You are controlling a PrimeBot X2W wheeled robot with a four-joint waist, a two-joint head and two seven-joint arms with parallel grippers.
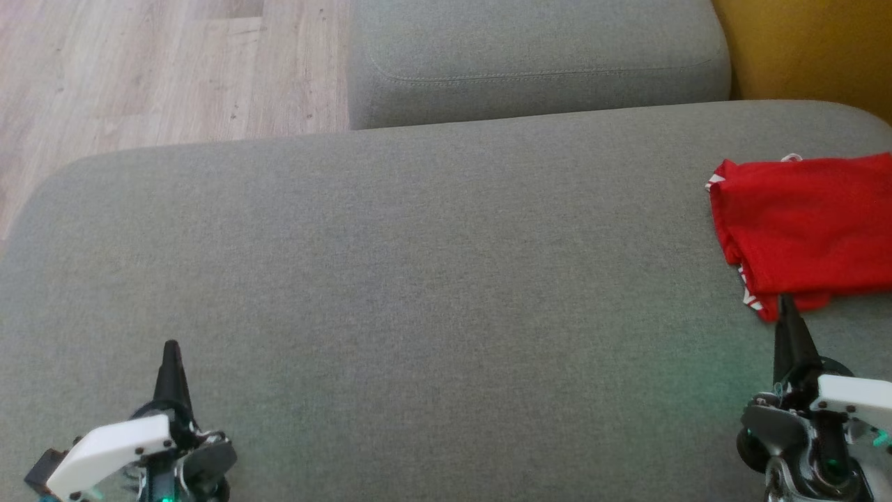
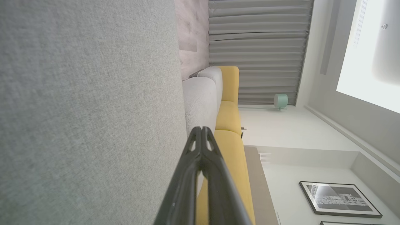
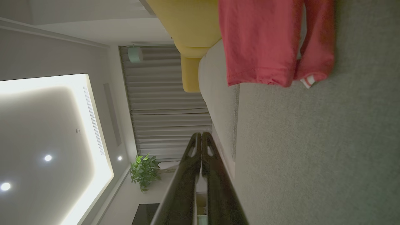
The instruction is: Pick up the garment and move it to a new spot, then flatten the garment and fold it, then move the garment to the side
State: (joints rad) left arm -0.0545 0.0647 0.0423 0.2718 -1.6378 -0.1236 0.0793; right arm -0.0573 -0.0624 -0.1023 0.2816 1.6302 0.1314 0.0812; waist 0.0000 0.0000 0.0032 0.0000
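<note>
The left hand [image 1: 171,347] sits at the lower left of the head view, over the broad grey cushion [image 1: 418,279]. Its two dark fingers are pressed together into a single point, with nothing between them. In the left wrist view the left hand [image 2: 201,128] shows the same thing: the fingers meet at their tips, and the cushion's grey fabric runs alongside them.

The right hand [image 1: 784,301] is at the lower right of the head view, and it too is fully closed and grips nothing. Its tip stands just at the near hem of the red garment [image 1: 808,223]; whether it touches the cloth cannot be told from this view. In the right wrist view the right hand [image 3: 201,134] has its fingers together, and the garment [image 3: 259,40] lies ahead of the tips with bare cushion between.

The garment lies folded at the cushion's right edge, with a white-striped trim showing at its corners. A second grey cushion [image 1: 536,63] lies behind the first, with wooden floor [image 1: 139,70] to its left and yellow upholstery [image 1: 801,42] to its right.
</note>
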